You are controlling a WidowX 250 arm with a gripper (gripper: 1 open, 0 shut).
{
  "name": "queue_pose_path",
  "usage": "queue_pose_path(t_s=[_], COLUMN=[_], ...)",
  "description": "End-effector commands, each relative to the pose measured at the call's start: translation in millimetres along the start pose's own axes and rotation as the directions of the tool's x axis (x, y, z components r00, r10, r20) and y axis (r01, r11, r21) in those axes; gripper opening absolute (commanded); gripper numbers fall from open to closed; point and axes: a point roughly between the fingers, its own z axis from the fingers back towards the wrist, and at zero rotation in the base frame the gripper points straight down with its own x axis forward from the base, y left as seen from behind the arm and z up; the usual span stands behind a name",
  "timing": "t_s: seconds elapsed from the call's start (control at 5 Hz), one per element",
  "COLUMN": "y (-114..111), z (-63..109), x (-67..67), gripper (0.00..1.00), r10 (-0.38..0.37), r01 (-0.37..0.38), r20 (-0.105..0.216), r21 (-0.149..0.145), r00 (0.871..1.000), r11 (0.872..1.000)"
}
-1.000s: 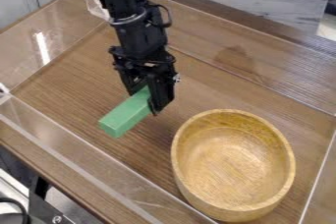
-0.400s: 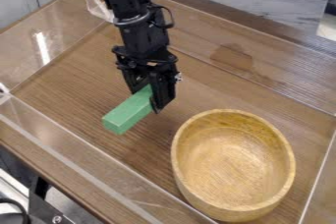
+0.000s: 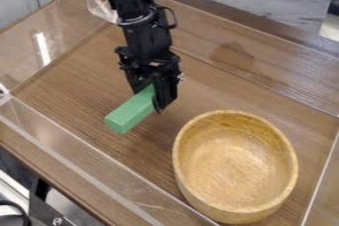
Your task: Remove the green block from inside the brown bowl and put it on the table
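Camera view: green block [image 3: 130,113] out of the brown bowl [image 3: 239,165], hanging tilted just above the counter [image 3: 252,66], low end near or on the wood. Probably light, stiff, smooth-faced; best pinched across the narrow sides near one end. End effector [image 3: 162,98] clamped tight on the block's upper end, pointing steeply down. Bowl empty, close beside.

One green block [image 3: 131,113] in play, sitting at about ten o'clock from the one brown bowl [image 3: 239,165], and that's the full count of loose items on the one worktop [image 3: 252,66]. One robot arm [image 3: 130,7] over it all, carrying one gripper [image 3: 162,98]. Clear acrylic walls [image 3: 79,170] edge the worktop, their exact number not countable here.
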Motion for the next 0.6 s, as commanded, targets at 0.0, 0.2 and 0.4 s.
queue_pose_path(t_s=[0.0, 0.2, 0.4], y=[4.8, 6.2, 7.5], z=[12.3, 11.2, 10.2], x=[11.4, 13.3, 15.4], gripper=[0.00, 0.00, 0.00], r10=[-0.010, -0.010, -0.010], r01=[0.009, 0.009, 0.010], r20=[0.041, 0.035, 0.029], r21=[0.025, 0.026, 0.026], r00=[0.999, 0.999, 1.000], r11=[1.000, 1.000, 1.000])
